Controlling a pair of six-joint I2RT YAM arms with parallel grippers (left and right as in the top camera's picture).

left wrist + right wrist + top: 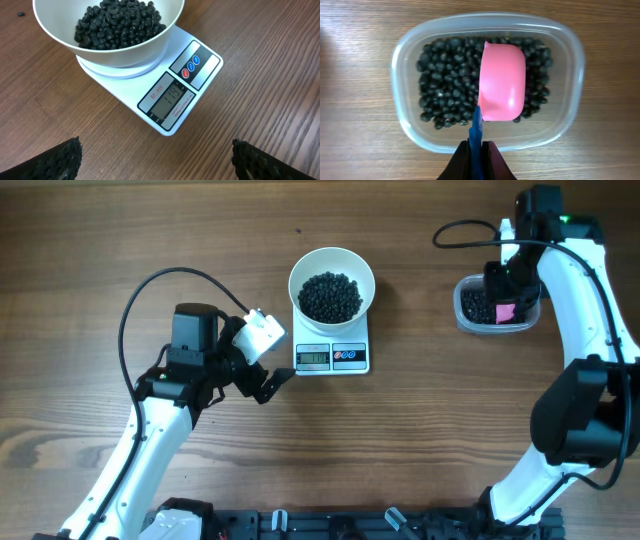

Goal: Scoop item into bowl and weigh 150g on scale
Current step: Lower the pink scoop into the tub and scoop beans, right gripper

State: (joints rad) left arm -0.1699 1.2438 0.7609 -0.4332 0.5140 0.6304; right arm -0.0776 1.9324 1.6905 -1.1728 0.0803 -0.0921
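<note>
Wood-grain worktop (420,440) fills the overhead view. Near its middle sits the scale (332,357), with the white bowl (331,268) standing on its platform and a heap of black beans (331,297) inside. The left arm (190,360) lies just left of the scale, its jaws spread wide and empty, pointing toward it but apart from it. At the upper right, the right arm (580,290) reaches over a clear tub (467,323) that also holds beans, with a pink scoop (505,311) in it.

From the left wrist, the bowl (115,50) covers most of the scale (200,65), leaving the front strip bare – the display (169,97) shows digits that are hard to read. The two black fingertips (55,162) stand far apart at the bottom corners, touching nothing. One stray bean (20,14) lies on the wood.

From the right wrist, the tub (405,100) sits straight below, its beans (445,75) spread across the floor. The scoop (502,82) rests over them right of centre – its blue handle (477,130) is clamped between the closed right jaws.
</note>
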